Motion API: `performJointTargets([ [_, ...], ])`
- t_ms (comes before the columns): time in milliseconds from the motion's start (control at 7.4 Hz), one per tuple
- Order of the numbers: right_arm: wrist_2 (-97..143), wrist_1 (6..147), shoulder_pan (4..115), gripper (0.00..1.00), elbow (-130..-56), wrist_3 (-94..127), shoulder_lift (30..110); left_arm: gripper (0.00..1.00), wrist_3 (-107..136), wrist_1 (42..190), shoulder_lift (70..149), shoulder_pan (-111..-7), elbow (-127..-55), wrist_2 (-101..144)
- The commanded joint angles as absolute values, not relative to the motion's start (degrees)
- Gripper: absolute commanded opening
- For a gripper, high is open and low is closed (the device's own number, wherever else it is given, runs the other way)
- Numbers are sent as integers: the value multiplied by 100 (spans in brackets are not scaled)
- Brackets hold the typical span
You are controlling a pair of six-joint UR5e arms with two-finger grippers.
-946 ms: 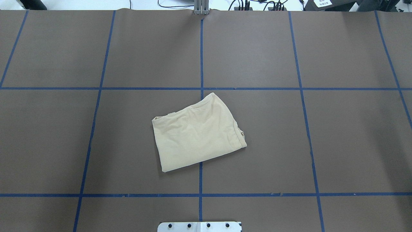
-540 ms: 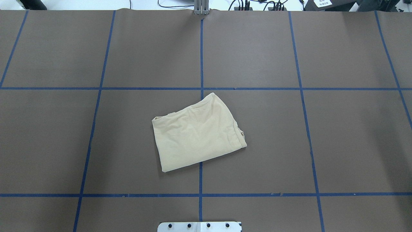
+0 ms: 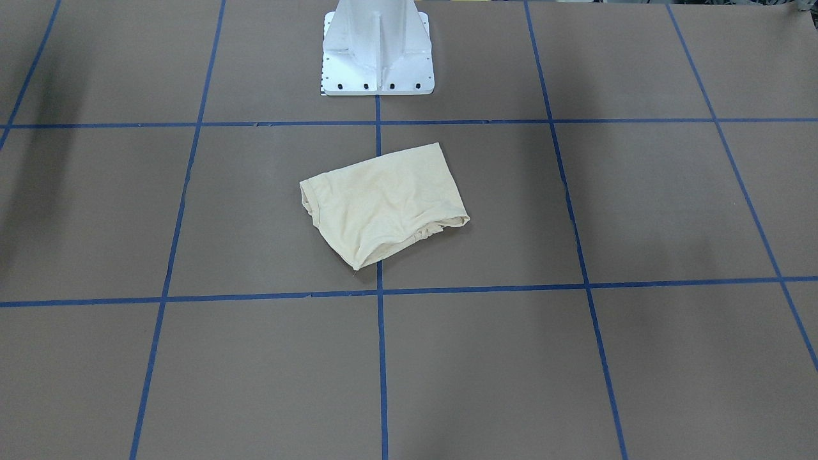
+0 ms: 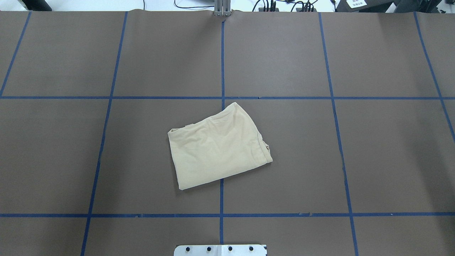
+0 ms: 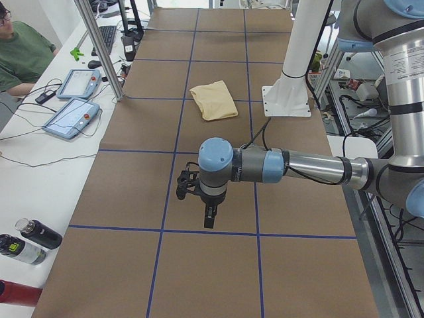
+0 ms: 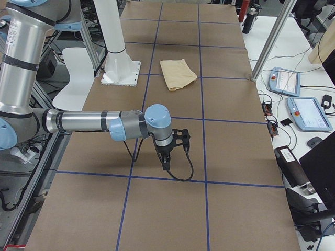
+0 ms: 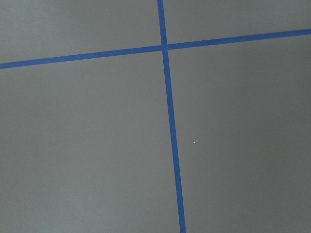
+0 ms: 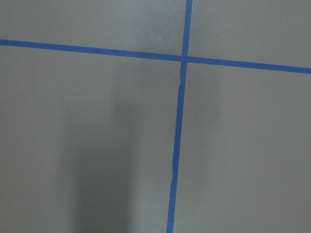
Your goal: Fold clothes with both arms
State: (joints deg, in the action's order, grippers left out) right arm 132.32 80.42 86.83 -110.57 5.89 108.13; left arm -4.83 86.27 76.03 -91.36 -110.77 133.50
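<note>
- Although both grippers show only from the table's ends, the cream-yellow T-shirt (image 4: 217, 149) is plain to see. It lies folded into a compact four-sided bundle, flat on the brown table cover (image 4: 284, 53) and well apart from either pair of jaws.
- Its plain side faces up. A stitched hem runs along its right-hand edge in the overhead view, and layered edges show on the side toward the operators in the front-facing view.
- It sits askew across one of the blue tape lines (image 4: 222, 71), in front of the white pedestal (image 3: 377, 45).
- The left gripper (image 5: 209, 215) points down at the table cover from the end of the left arm (image 5: 291, 165), whose forearm lies level. The T-shirt is far beyond these jaws, toward the table's middle. I cannot tell from this side view whether the jaws are parted or closed, but they hold nothing.
- The right gripper (image 6: 166, 162) likewise points down from the level forearm of the right arm (image 6: 89, 121), with a black cable looping beside it. The T-shirt again lies far off, past the jaws toward the middle. Whether these jaws are parted or closed cannot be told here either, but they are empty too.
- Under each wrist camera there is brown cover with a tape crossing (image 7: 164, 47).
- Farther out from the left jaws, on the white bench beside the table, are teach pendants (image 5: 73, 118), bottles (image 5: 36, 233) and an operator (image 5: 20, 53) in green.
</note>
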Motion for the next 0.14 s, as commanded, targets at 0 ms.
performJointTargets([
  [0, 13245, 8042, 8684, 100, -11057, 589, 10811, 100, -483, 8640, 7603, -9132, -11083, 13351],
])
